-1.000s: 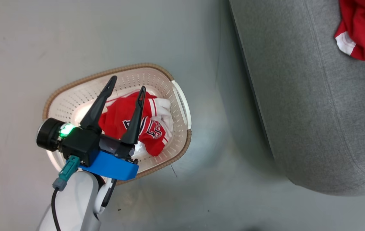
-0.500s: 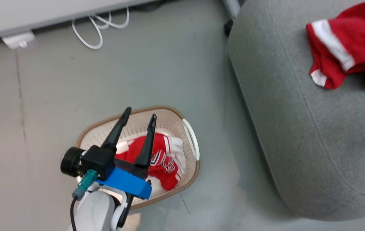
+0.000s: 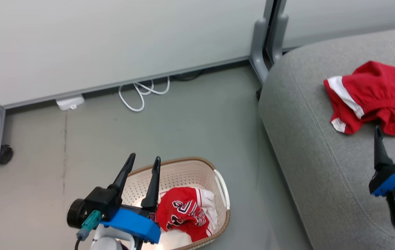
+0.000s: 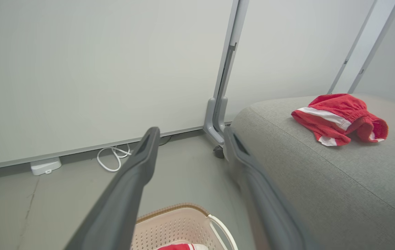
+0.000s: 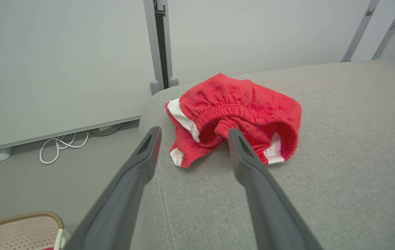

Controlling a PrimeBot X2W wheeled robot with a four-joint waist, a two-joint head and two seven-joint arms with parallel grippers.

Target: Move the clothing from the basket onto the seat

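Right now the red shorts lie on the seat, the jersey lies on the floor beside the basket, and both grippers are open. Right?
No: the head view shows the jersey inside the basket, not beside it. The shorts do lie on the seat, and the left gripper and right gripper are open.

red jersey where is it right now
In the head view the jersey lies crumpled inside the basket on the floor, lower centre, just right of the left gripper.

perforated plastic basket [image 3: 183,177], matt fabric seat [image 3: 305,146]
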